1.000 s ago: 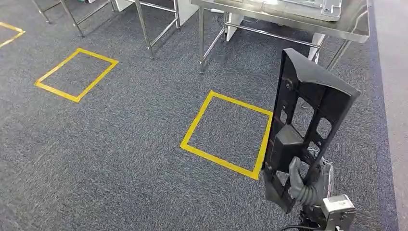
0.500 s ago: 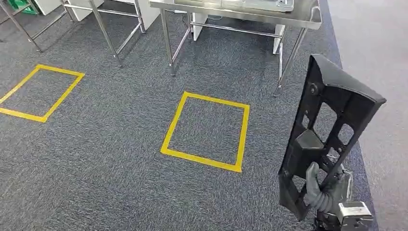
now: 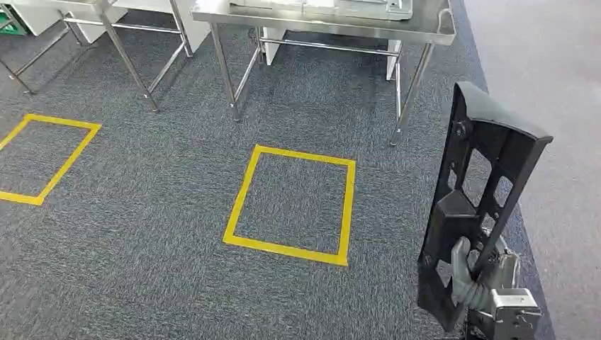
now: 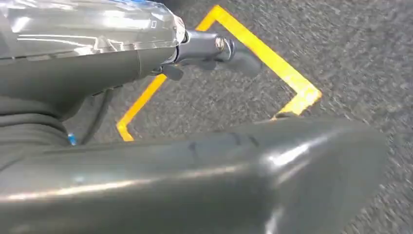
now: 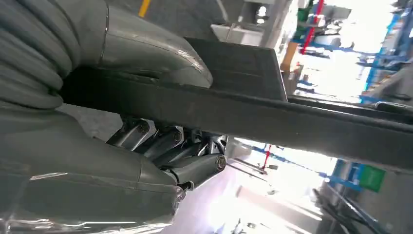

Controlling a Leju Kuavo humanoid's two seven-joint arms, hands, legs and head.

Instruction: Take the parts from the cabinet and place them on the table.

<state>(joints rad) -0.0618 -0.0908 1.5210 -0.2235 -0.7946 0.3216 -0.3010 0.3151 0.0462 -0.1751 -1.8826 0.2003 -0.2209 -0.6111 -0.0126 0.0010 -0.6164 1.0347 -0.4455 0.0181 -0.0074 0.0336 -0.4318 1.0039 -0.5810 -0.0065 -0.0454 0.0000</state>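
Grey carpeted floor (image 3: 142, 234) marked with yellow tape squares (image 3: 290, 202), and beyond them a steel worktop (image 3: 319, 15) on thin legs along the far side. Black plastic part (image 3: 482, 205), a long slotted bracket, held upright at the right of the head view, well apart from the worktop and not yet over it. Right hand (image 3: 471, 280) clenched around the part's lower end, thumb hooked over a rib and darker fingers (image 5: 165, 146) wrapped beneath the flat bar in the right wrist view. Left hand (image 4: 209, 48) hanging over the tape, fingers held out, holding nothing. Step in hand, by judgement: carrying the part across to the worktop. Best done with the grip kept firm and low, since the tall upper end can swing and lever against the fingers with each stride. Worth keeping the part upright and off the worktop's near edge and right front leg (image 3: 409, 85) on approach. Sensible to halt squarely at the near edge, then lower onto a bare stretch beside the pale tray (image 3: 333, 6) already lying there, releasing only once the part rests flat.
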